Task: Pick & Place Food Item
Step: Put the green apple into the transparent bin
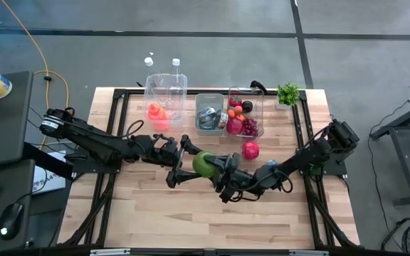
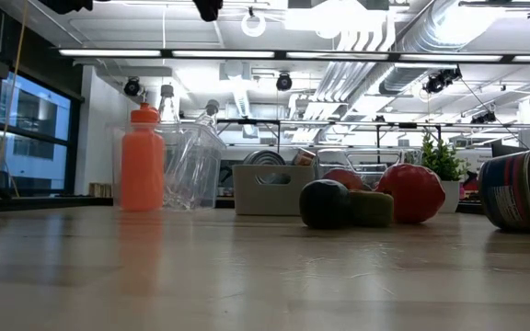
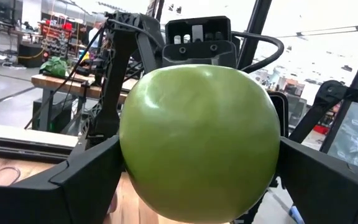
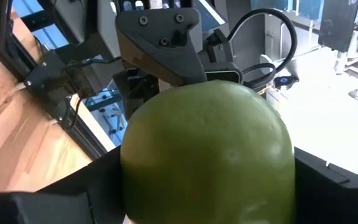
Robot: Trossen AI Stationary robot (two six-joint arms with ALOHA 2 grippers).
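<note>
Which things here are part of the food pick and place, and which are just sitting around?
In the job: green apple, held between left gripper and right gripper; fruit bin.
Lying about: orange bottle, red fruit, plant, can.

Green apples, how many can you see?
1. The green apple is above the middle of the table, between the left gripper and the right gripper. More could hide in the fruit bin.

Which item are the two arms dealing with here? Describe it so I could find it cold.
Start at the wooden table and find its middle, where both arms meet. Between the left pincer and right pincer sits a green apple, the only green fruit, away from the red fruit nearby.
</note>
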